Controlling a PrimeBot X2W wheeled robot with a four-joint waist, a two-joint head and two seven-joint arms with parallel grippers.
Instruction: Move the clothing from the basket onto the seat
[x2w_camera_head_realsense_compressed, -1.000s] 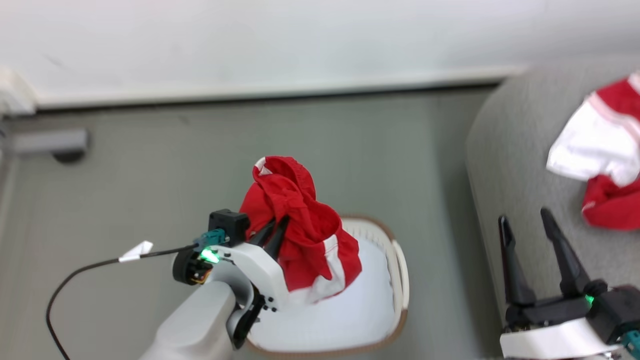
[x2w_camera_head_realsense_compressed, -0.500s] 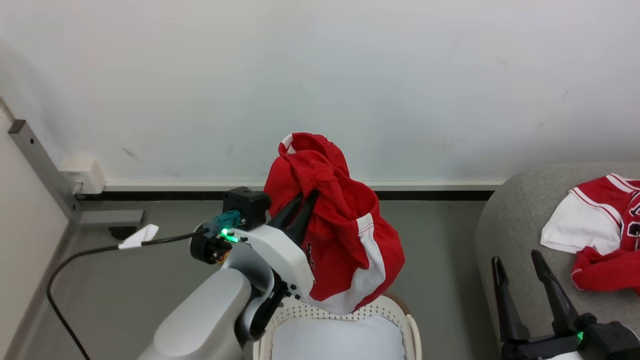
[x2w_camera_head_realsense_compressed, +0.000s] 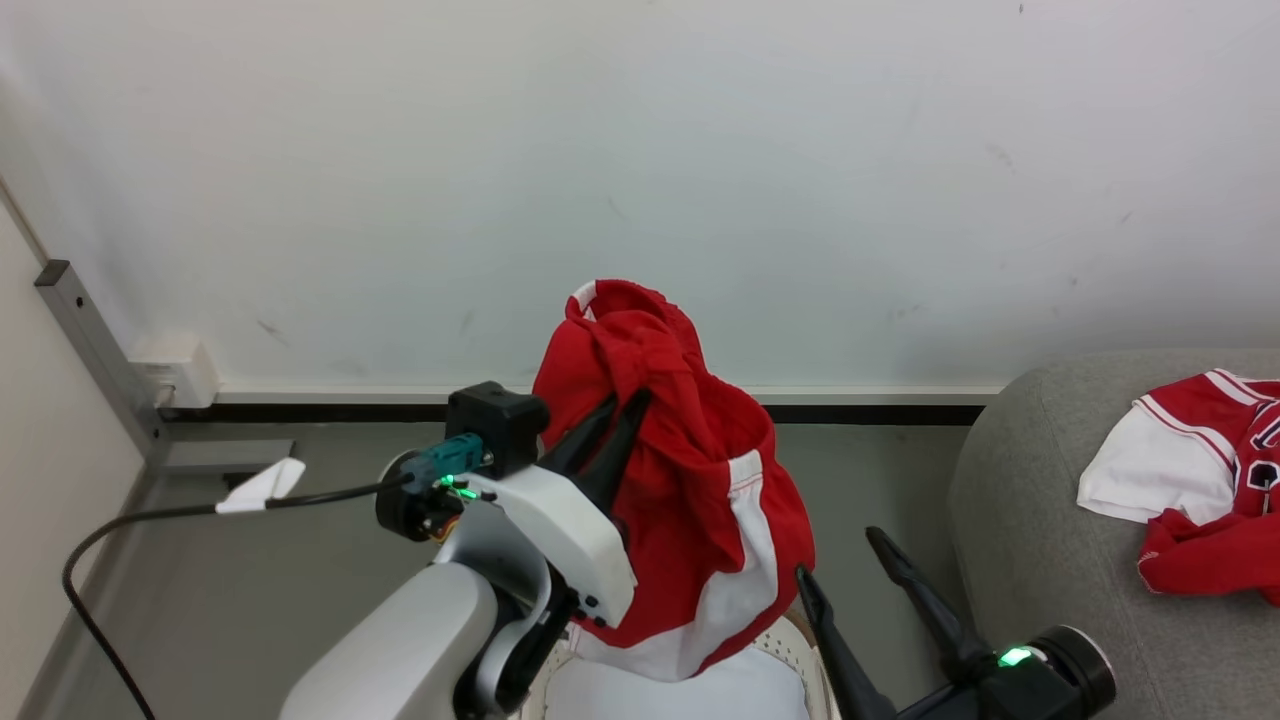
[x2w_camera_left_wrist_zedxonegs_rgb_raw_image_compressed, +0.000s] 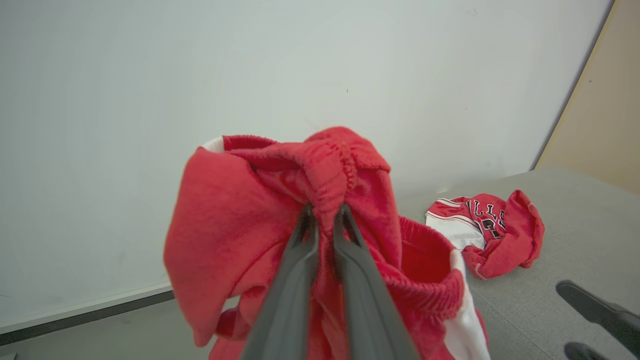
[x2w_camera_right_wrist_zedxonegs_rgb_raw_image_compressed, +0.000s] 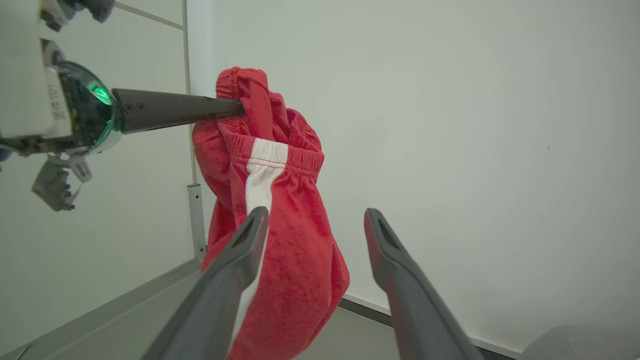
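My left hand (x2w_camera_head_realsense_compressed: 625, 400) pinched the red shorts (x2w_camera_head_realsense_compressed: 700, 500) by the waistband at centre frame, hanging over the basket (x2w_camera_head_realsense_compressed: 800, 640) at the bottom edge. My right hand (x2w_camera_head_realsense_compressed: 838, 555) was spread and empty. The next step, I judged, was a handover to my right hand.

clothing (x2w_camera_head_realsense_compressed: 690, 520) lifted higher, right fingers (x2w_camera_head_realsense_compressed: 920, 597) swung nearer

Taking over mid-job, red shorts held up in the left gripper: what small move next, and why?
Probably bring the open right gripper to the shorts, to take them to the sofa on the robot's right: the left one is shut on the red shorts, which hang over the basket, and a jersey lies there.
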